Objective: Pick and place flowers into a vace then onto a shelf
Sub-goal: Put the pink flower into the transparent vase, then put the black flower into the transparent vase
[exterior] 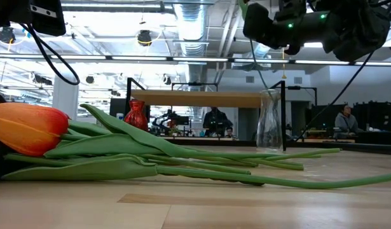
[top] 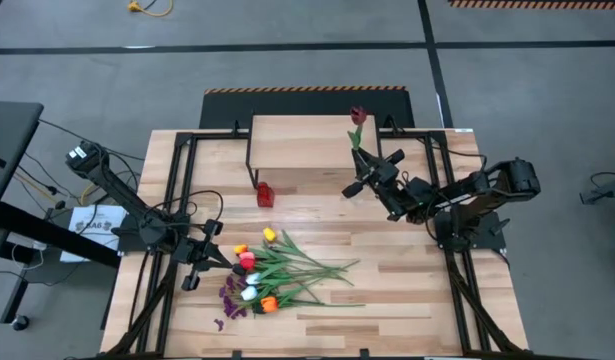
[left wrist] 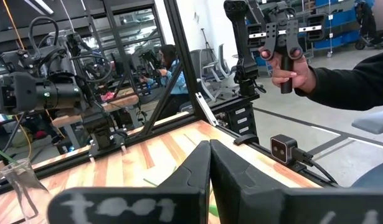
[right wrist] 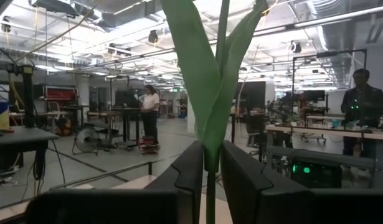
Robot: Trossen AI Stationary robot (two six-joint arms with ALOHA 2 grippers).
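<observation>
The right gripper (top: 359, 183) stands by the shelf's (top: 297, 140) right end with its fingers (right wrist: 190, 171) close on either side of a dark maroon tulip's (top: 358, 115) green stem; the narrow gap there suggests the hold is just loosening. The stem rises upright past the gripper, probably so its foot drops into the clear glass vase (exterior: 269, 121), which the low view shows beneath this gripper. Well away across the worktop (top: 407, 290), the remaining tulips and purple sprigs (top: 272, 275) lie flat in a fanned bunch, awaiting their turn. Just beside their blossoms the left gripper (top: 199, 268) waits, fingers pressed together on nothing. A small red vase (top: 264, 193) stands in front of the shelf.
</observation>
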